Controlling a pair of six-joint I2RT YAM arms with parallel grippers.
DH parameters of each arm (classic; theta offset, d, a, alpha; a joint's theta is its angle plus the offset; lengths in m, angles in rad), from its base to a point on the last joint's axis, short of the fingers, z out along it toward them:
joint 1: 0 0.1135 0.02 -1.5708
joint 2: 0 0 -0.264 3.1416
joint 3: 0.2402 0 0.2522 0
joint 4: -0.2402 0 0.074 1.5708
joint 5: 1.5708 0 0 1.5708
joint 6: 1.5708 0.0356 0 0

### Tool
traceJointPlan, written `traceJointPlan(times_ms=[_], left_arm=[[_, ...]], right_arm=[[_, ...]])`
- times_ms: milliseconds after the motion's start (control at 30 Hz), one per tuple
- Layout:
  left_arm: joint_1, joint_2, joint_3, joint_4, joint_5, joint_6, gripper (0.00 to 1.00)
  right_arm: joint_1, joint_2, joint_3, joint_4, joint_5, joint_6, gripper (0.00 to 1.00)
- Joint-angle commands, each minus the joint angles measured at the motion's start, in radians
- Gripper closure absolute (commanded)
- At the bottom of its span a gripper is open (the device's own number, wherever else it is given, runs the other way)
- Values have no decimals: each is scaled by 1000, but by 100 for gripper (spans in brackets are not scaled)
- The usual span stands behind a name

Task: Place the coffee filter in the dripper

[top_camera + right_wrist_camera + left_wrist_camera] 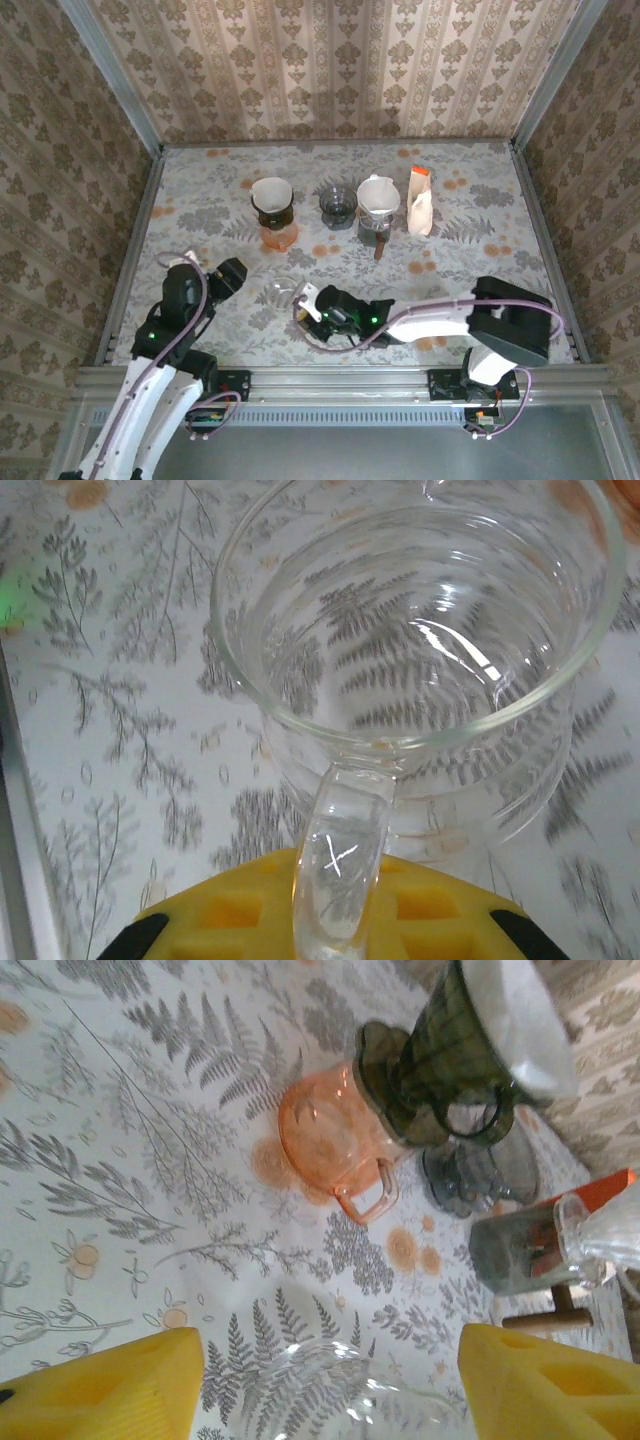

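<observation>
The right end effector is pressed onto the handle of the clear glass cup. The empty cup stands just ahead of its pads, mouth up, on the bench. The left end effector hangs spread and empty, with that same glass rim low between its fingers. Straight ahead of it and well beyond, past an orange cup, the white coffee filter sits upright in a dark green dripper. The left arm looks the nearer one, and the filter would have to travel back toward both end effectors.
</observation>
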Motion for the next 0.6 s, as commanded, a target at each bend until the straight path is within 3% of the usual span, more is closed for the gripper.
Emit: traceJointPlan(times_ms=[0,567], left_arm=[[-6,38,-16,107,85,16,33],[-380,233,-9,284,-89,123,34]], right_arm=[[22,-110,-78,-112,115,108,81],[160,-420,-263,-390,317,398,77]])
